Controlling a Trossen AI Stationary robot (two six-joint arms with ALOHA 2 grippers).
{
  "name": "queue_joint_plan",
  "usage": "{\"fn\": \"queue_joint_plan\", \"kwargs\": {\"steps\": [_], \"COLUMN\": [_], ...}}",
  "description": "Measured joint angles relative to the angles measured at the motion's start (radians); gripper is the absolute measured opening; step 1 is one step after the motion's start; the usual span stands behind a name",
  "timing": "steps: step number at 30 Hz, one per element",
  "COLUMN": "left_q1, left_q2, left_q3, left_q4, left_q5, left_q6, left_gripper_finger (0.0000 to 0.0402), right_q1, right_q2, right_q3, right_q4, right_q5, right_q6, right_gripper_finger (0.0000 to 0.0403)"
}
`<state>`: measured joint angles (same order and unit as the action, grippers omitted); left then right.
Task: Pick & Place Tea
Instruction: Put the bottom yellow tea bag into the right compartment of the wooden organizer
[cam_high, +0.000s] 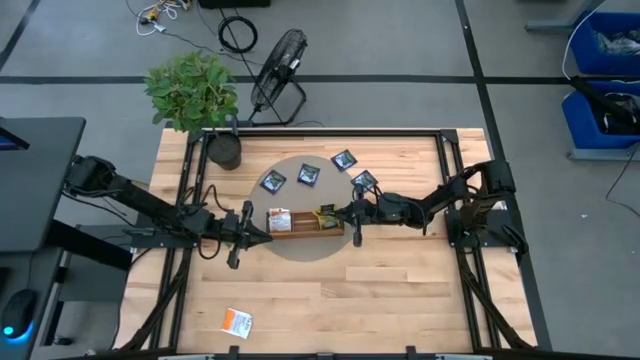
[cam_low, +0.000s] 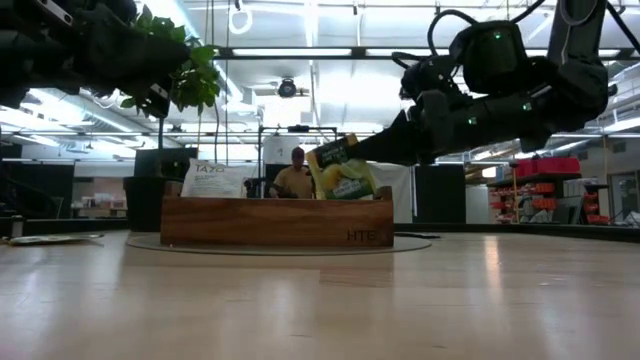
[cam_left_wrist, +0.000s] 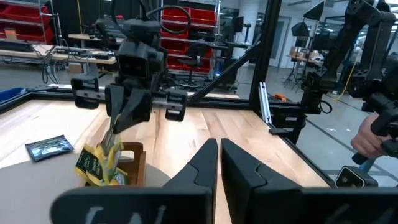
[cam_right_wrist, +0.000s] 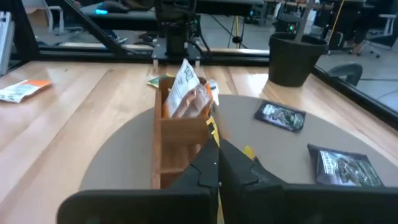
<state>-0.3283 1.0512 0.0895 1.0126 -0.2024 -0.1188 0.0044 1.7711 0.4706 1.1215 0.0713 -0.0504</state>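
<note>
Overhead, table-level and wrist views share the wooden tray (cam_high: 303, 221).

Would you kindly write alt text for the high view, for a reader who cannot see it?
Seen from above, the right gripper holds a yellow-green tea sachet at the right end of a wooden tray on a round mat, while the left gripper, shut, waits by its left end. Four dark sachets lie behind; an orange one lies near the front.

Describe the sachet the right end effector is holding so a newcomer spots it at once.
Start at the round grey mat mid-table, then the long wooden tray on it. At the tray's right end, the right end effector pinches a yellow-green sachet upright over the last compartment. The nearby loose sachets are dark navy and lie flat.
</note>
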Motion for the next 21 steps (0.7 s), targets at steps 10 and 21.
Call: {"fn": "queue_joint_plan", "kwargs": {"steps": [10,21], "left_q1": [0.000,0.000], "left_q2": [0.000,0.000], "left_q3": [0.000,0.001], "left_q4": [0.000,0.000], "left_q5": [0.000,0.000], "left_q6": [-0.001,-0.008], "left_gripper_finger": [0.0021,0.0021], "right_q1": [-0.025,-0.024], "right_q2": [0.016,0.016], "right_q3": [0.000,0.000], "right_q4": [0.016,-0.047], "right_q5": [0.000,0.001], "right_q6": [0.038,0.041], "right_gripper_finger": [0.0006,0.0050]}}
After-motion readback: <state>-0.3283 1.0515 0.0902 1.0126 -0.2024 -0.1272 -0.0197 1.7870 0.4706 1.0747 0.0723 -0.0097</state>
